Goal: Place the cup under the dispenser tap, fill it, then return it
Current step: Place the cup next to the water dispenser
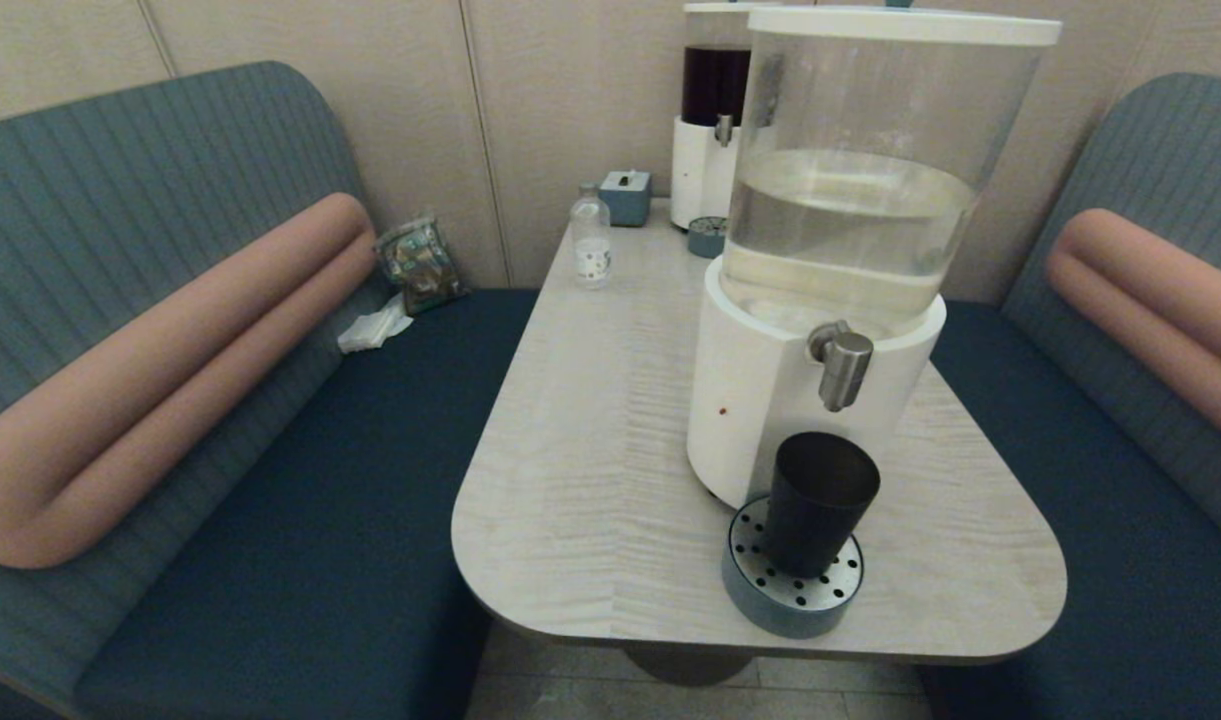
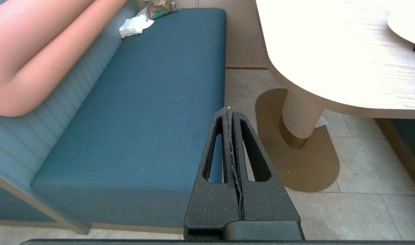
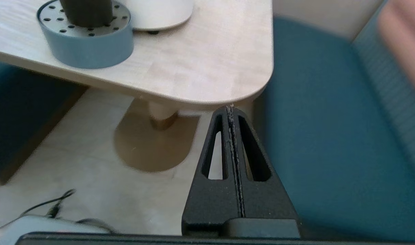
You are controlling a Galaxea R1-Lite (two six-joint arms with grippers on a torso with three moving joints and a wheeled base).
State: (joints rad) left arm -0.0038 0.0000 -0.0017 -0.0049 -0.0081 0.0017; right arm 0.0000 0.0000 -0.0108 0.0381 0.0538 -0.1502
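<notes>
The black cup (image 1: 818, 502) stands upright on the round blue drip tray (image 1: 790, 595), directly below the brushed-steel dispenser tap (image 1: 842, 366) of the big white-based dispenser (image 1: 770, 400). The cup's lower part (image 3: 86, 12) also shows in the right wrist view. Neither gripper shows in the head view. My left gripper (image 2: 228, 109) hangs shut and empty below table height, over the left bench and the floor. My right gripper (image 3: 230, 107) is shut and empty too, low beside the table's near right corner.
A small clear bottle (image 1: 591, 240), a blue box (image 1: 626, 196) and the dark-liquid dispenser (image 1: 712, 120) with its own drip tray stand at the table's far end. Blue benches flank the table (image 1: 590, 450). A snack bag and tissue lie on the left bench. A cable lies on the floor.
</notes>
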